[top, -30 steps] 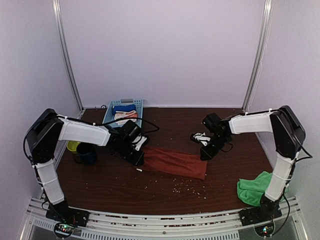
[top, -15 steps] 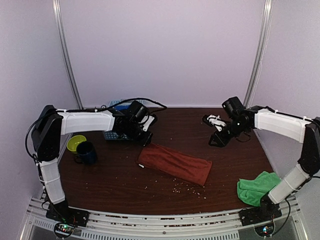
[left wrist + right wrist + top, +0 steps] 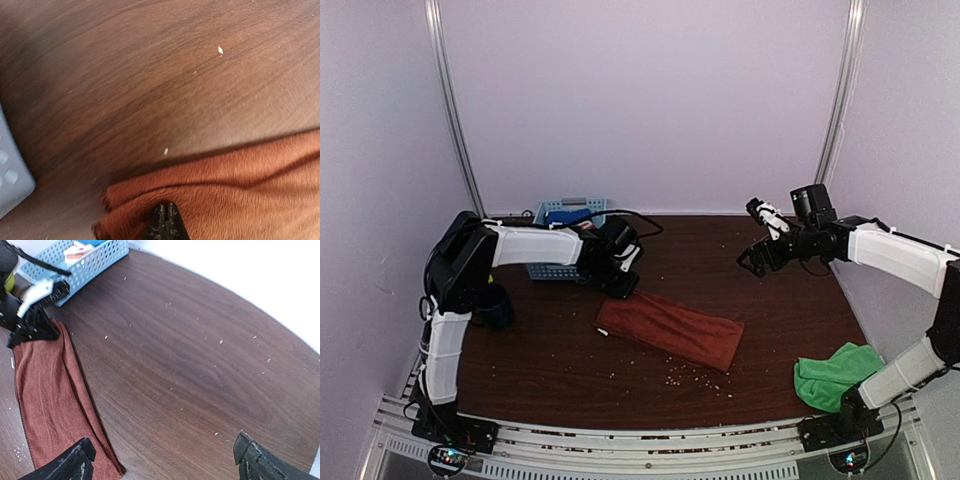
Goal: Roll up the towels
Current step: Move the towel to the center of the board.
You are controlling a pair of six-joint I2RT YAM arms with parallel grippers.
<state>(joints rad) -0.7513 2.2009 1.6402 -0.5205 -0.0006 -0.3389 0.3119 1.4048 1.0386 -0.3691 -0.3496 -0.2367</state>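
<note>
The rust towel (image 3: 672, 330) lies folded in a long strip across the middle of the table, a small white tag at its left end. My left gripper (image 3: 623, 287) is shut, with its tips (image 3: 166, 220) resting on the fold at the towel's far left corner; no cloth shows between the fingers. My right gripper (image 3: 757, 240) hangs raised over the back right of the table, wide open and empty, with bare wood between its fingers (image 3: 70, 465). The green towel (image 3: 835, 375) lies crumpled at the front right, beside the right arm's base.
A blue basket (image 3: 565, 213) holding cloths stands at the back left, just behind the left arm. A dark mug (image 3: 496, 306) sits by the left edge. Pale crumbs (image 3: 685, 375) are scattered over the wood in front of the rust towel.
The left gripper moved back to the rust towel's far left corner, then closed. The right gripper rose and pulled back to the right, opening wide.
</note>
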